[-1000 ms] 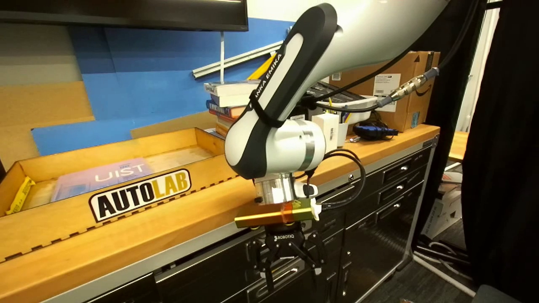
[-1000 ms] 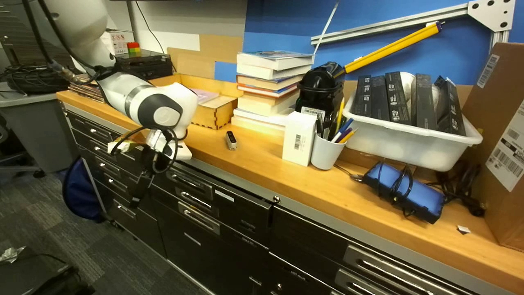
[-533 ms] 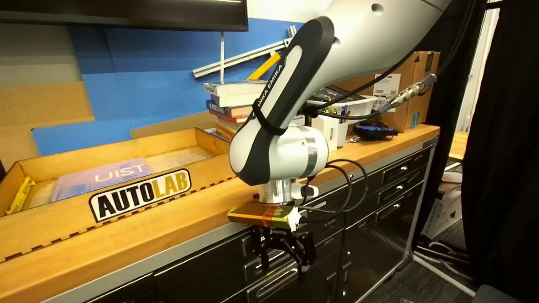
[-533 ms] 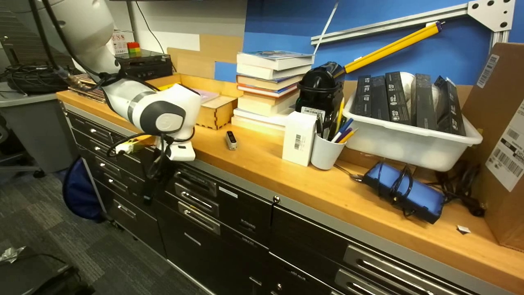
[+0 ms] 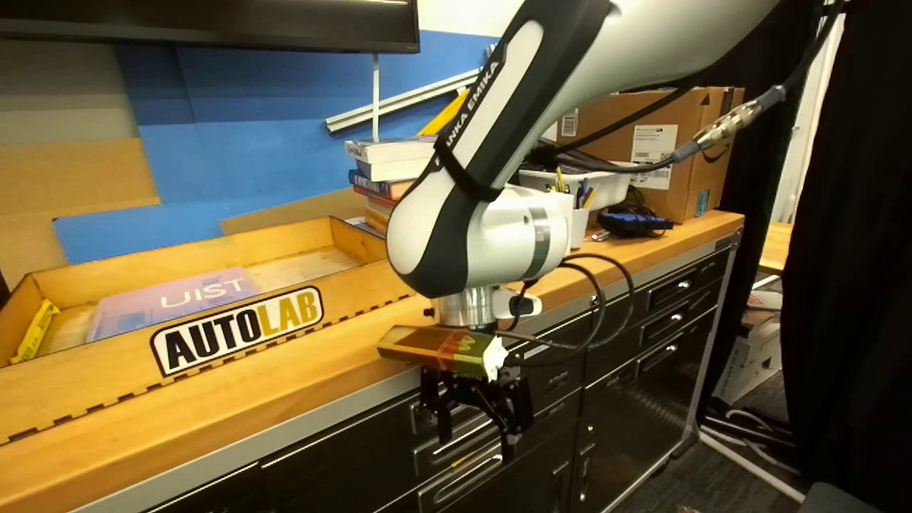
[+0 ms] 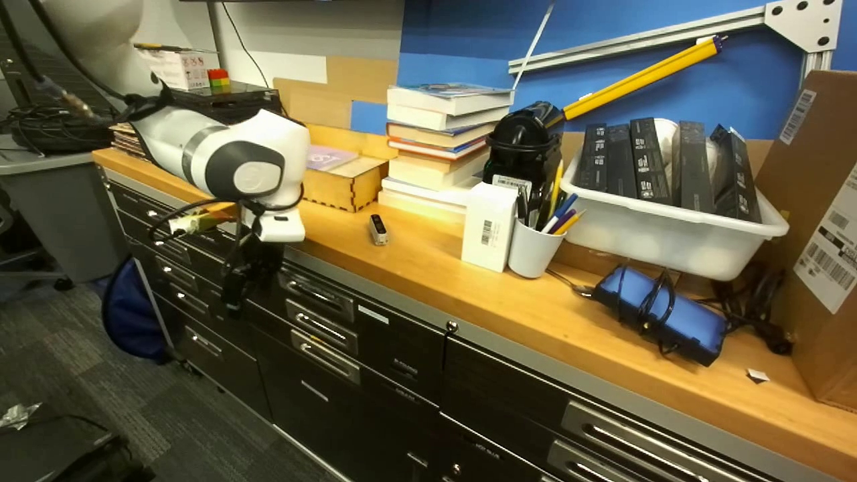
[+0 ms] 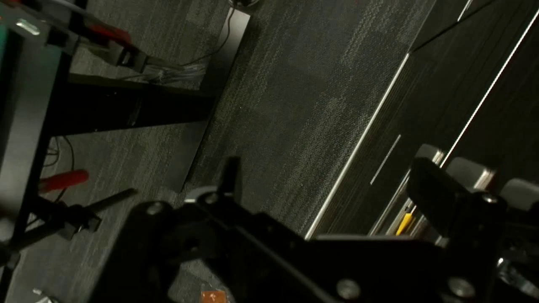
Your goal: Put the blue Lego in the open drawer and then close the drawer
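The drawer (image 6: 395, 335) is the wide top one under the worktop, with a dark metal front; it also shows in an exterior view (image 5: 342, 442). It looks shut, its front flush with the bench, so its inside is hidden. The blue Lego does not show in any view. My gripper (image 5: 476, 436) hangs in front of the drawer fronts, just below the worktop edge; it also shows side-on and dark in an exterior view (image 6: 231, 304). In the wrist view the fingertips (image 7: 332, 185) stand wide apart with nothing between them, above the floor and the lower cabinet front.
A yellow piece (image 7: 404, 223) lies on a lower drawer handle. The worktop (image 6: 415, 268) carries a small grey cylinder (image 6: 378, 229), a wooden tray (image 5: 214, 320), stacked books (image 6: 442, 154), a white box (image 6: 487, 231), a pen cup (image 6: 532, 251) and a white bin (image 6: 669, 227).
The drawer front has moved inward, from slightly open a second ago to flush half a second ago. My gripper has since risen and drawn a little away, staying open.
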Controlling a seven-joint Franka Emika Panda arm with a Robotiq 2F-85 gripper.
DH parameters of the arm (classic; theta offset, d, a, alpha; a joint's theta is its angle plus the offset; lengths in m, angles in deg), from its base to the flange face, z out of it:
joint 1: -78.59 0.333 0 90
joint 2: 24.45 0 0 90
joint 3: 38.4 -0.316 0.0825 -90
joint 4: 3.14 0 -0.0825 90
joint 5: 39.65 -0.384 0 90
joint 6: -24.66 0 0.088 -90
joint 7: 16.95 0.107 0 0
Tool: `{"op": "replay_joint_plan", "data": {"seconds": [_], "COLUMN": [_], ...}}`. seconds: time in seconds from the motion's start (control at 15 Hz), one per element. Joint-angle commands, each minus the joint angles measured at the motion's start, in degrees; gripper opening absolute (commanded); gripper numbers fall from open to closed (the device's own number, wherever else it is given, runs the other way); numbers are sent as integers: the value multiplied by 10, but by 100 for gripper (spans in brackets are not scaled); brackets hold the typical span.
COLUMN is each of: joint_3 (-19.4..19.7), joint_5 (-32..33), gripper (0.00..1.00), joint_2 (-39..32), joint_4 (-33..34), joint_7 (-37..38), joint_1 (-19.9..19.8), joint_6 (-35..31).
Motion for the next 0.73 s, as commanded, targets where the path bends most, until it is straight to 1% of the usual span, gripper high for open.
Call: {"op": "replay_joint_plan", "data": {"seconds": [0.0, 0.27, 0.4, 0.47, 0.53, 0.67], "joint_3": [-15, -43, -55, -60, -62, -67], "joint_5": [57, 108, 128, 140, 118, 126], "gripper": [100, 100, 100, 100, 100, 100], "joint_2": [127, 222, 256, 268, 240, 268], "joint_4": [-38, -3, 20, 31, 14, 22], "joint_7": [-38, -92, -135, -159, -123, -145], "joint_1": [5, 1, -1, -3, -10, -11], "joint_6": [87, 255, 322, 340, 297, 322]}}
